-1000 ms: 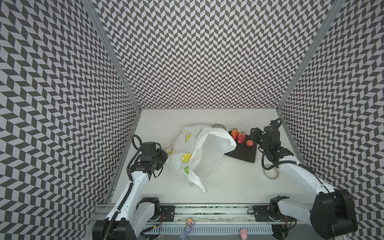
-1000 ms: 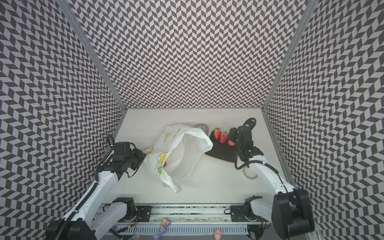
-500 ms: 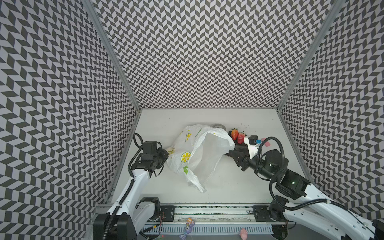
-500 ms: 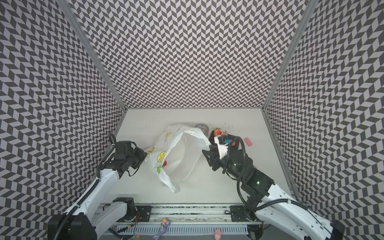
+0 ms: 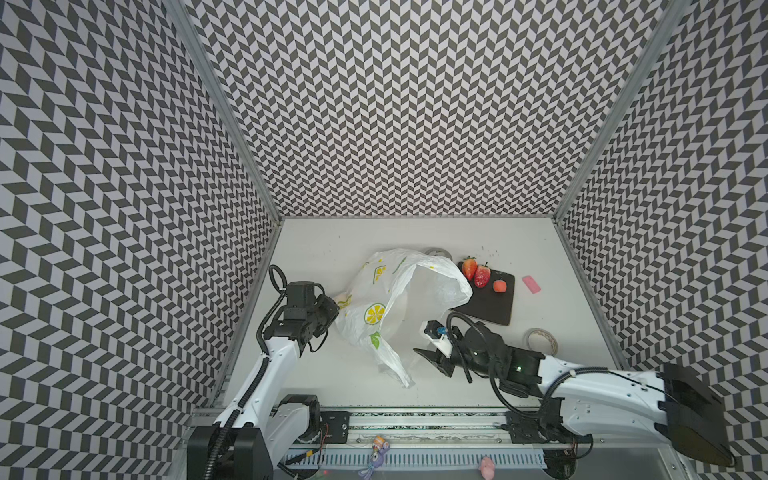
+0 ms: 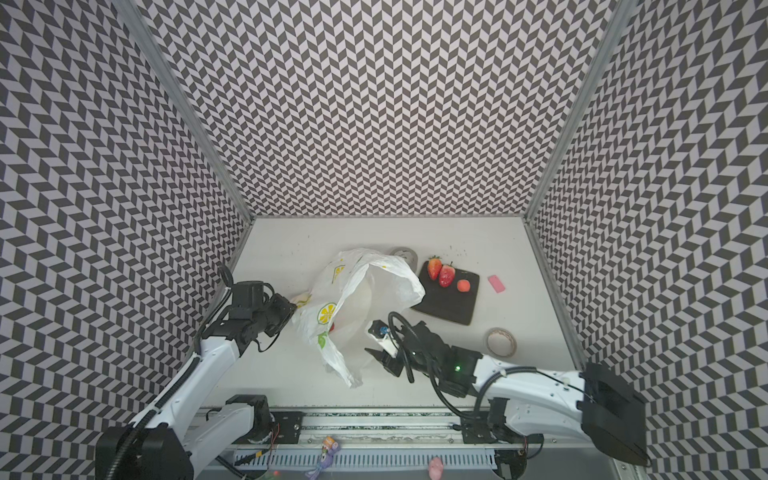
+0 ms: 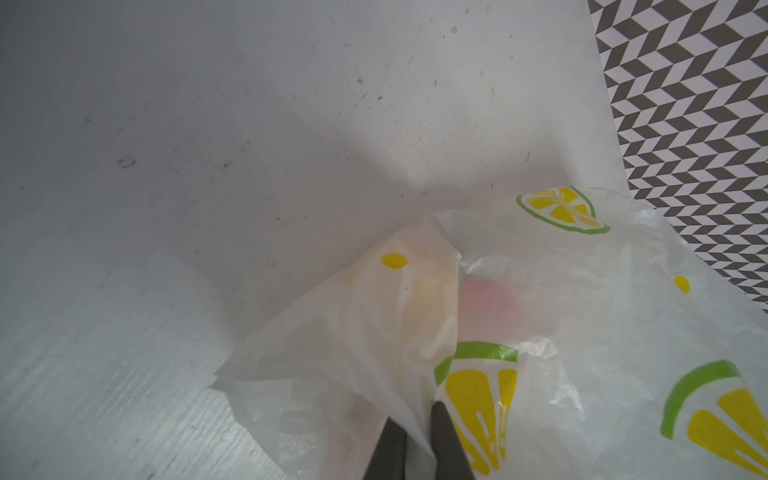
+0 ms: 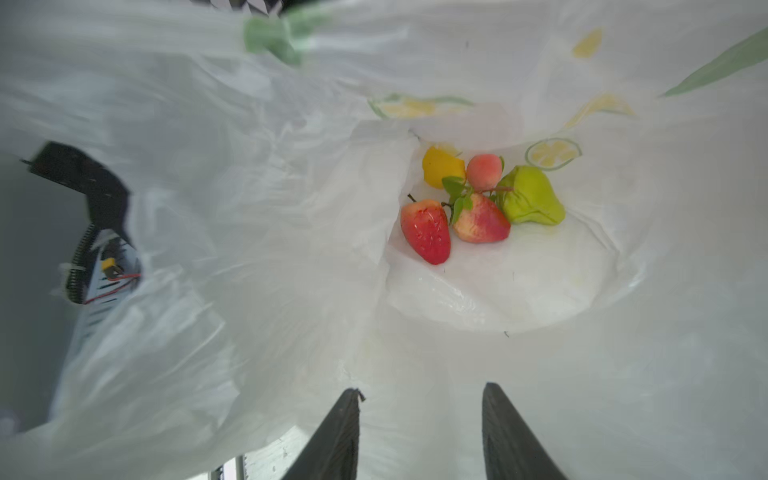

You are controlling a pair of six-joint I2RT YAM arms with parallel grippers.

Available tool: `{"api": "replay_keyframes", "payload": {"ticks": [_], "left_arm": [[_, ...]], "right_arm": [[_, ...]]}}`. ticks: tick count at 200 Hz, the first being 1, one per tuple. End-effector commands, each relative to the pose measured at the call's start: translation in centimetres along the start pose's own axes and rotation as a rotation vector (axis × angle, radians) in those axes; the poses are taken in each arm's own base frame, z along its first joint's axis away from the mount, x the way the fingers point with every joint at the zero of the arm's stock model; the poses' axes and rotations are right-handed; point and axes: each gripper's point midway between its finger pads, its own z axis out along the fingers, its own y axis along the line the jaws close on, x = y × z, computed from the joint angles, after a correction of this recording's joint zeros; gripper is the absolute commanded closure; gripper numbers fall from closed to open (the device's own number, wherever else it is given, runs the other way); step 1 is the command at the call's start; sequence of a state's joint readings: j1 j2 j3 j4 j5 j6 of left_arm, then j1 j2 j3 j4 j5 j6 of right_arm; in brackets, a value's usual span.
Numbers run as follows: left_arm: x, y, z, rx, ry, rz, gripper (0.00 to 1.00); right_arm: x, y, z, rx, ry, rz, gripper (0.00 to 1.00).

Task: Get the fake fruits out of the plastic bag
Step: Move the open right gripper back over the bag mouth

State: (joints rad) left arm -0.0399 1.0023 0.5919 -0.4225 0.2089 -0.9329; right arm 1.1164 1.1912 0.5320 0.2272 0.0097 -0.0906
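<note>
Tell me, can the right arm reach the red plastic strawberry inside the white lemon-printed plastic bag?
Probably yes. The open right gripper faces the mouth of the white plastic bag; the red plastic strawberry lies in plain view inside, with nothing between. The left gripper pinches the bag.

No words, brand names, numbers or signs can be read in any view. The only printing is on the plastic bag, and it is pictures alone: yellow lemon slices with green rims, small yellow dots and green leaves, with no lettering among them. The left wrist view shows these prints up close, and they still carry no letters or figures.
</note>
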Motion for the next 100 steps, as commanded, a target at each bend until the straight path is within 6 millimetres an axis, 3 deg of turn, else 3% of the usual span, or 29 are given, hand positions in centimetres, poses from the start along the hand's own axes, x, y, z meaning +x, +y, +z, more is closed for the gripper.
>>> {"api": "replay_keyframes", "payload": {"ticks": [1,55,100], "left_arm": [[-0.6,-1.6,-0.5,0.04,-0.012,0.032,0.85],[-0.1,-2.1,-0.4,0.067,0.015,0.058,0.86],[0.1,-3.7,-0.8,0.12,0.028,0.107,0.88]], "right_arm": [[-5.0,-0.2,2.2,0.007,-0.15,0.104,0.54],[-1.2,-2.2,8.3,0.079,-0.013,0.476,0.55],[1.0,-4.3,11.3,0.123,0.062,0.759,0.48]]}}
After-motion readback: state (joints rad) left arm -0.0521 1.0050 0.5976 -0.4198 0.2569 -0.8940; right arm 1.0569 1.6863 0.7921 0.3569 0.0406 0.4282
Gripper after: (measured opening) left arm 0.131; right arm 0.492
